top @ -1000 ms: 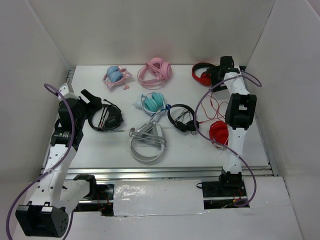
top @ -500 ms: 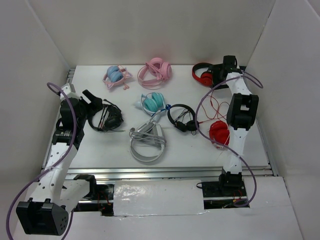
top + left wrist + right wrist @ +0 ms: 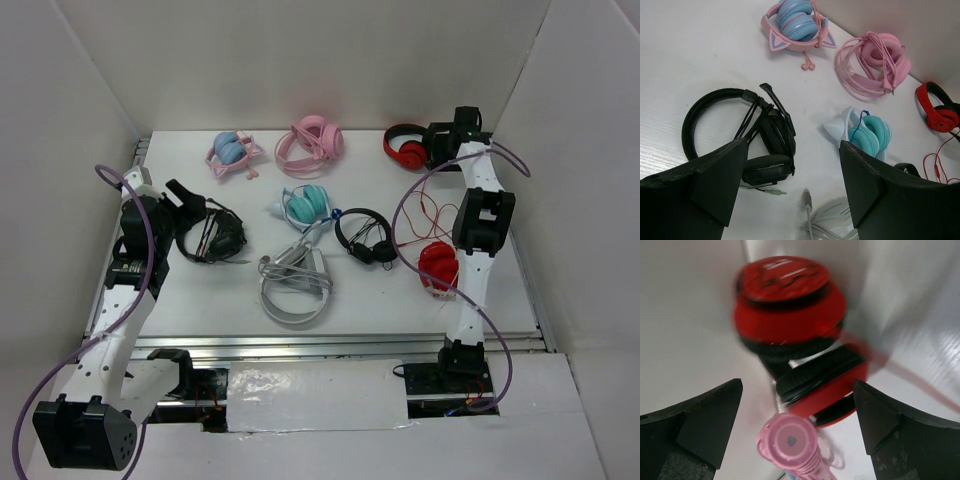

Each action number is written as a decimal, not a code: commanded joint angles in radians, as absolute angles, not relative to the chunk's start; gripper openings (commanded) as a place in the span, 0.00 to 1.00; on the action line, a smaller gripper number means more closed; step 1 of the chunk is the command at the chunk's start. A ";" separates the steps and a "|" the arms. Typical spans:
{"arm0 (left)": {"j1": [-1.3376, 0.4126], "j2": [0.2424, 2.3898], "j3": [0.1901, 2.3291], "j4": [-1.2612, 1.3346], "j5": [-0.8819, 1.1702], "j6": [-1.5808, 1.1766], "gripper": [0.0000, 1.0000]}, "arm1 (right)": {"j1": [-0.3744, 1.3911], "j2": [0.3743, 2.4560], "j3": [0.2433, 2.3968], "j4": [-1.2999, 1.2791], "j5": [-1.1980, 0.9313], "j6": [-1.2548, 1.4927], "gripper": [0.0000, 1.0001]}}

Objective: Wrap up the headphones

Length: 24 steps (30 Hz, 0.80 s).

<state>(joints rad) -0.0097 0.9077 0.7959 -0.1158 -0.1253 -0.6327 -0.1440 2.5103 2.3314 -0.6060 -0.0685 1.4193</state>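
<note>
Just right of the red headphones (image 3: 405, 152), the right gripper (image 3: 797, 384) has shifted aside, jaws spread and empty; cable (image 3: 428, 212) lies loose, wrapping not begun

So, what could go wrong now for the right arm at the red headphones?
1. The thin red cable trails from the headphones beside the right arm; lifting them could snag it on the arm.
2. The headphones lie near the back wall, and the open right tool could bump it while closing in.
</note>
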 commanded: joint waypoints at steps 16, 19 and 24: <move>-0.011 0.904 0.793 -0.069 -0.141 -0.624 0.86 | -0.074 2.565 2.255 -0.516 -0.196 1.508 0.99; -0.011 0.900 0.788 -0.066 -0.147 -0.627 0.86 | -0.051 2.562 2.241 -0.477 -0.213 1.563 0.99; -0.011 0.899 0.799 -0.090 -0.166 -0.620 0.83 | -0.025 2.565 2.218 -0.368 -0.225 1.663 0.80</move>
